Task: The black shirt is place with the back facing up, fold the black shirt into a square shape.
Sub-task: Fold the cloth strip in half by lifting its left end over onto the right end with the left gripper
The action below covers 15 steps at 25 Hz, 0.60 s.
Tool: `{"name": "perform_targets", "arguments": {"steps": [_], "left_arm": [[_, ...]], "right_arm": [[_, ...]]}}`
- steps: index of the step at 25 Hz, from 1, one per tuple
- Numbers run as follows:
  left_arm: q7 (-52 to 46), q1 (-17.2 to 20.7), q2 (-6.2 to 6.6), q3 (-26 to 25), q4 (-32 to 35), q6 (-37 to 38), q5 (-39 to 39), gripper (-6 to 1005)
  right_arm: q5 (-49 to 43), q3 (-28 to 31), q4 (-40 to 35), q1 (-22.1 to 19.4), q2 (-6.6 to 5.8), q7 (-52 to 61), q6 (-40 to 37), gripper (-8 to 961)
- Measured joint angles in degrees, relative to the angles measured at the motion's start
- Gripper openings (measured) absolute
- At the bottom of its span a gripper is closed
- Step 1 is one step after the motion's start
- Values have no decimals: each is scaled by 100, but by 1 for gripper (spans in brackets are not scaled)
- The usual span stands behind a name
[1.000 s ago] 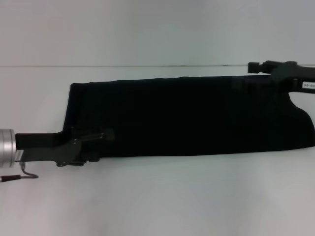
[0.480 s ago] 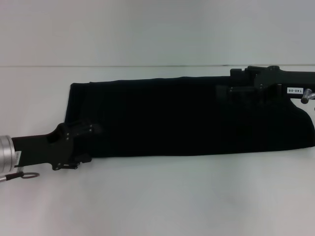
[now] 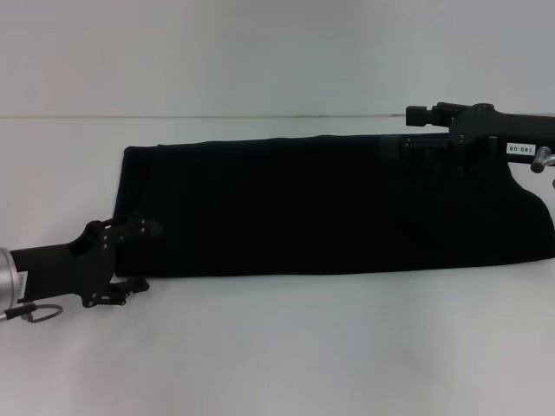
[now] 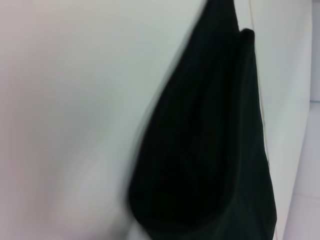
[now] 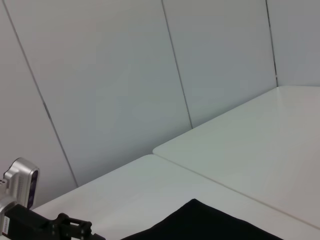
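The black shirt [image 3: 338, 206] lay folded into a long, soft, matte band across the smooth white table [image 3: 277, 347]. The left gripper [image 3: 130, 251] sat at the band's near left corner; its hard black fingers were spread, not pinching cloth. The right gripper [image 3: 425, 130] hung over the far right edge, its fingers also spread.
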Motion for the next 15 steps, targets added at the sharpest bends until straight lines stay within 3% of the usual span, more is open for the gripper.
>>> {"name": "perform_targets", "arguments": {"steps": [15], "left_arm": [[-260, 44, -7, -143, -30, -256, 25, 965]], "right_arm": [[7, -23, 26, 44, 78, -147, 200, 899]]}}
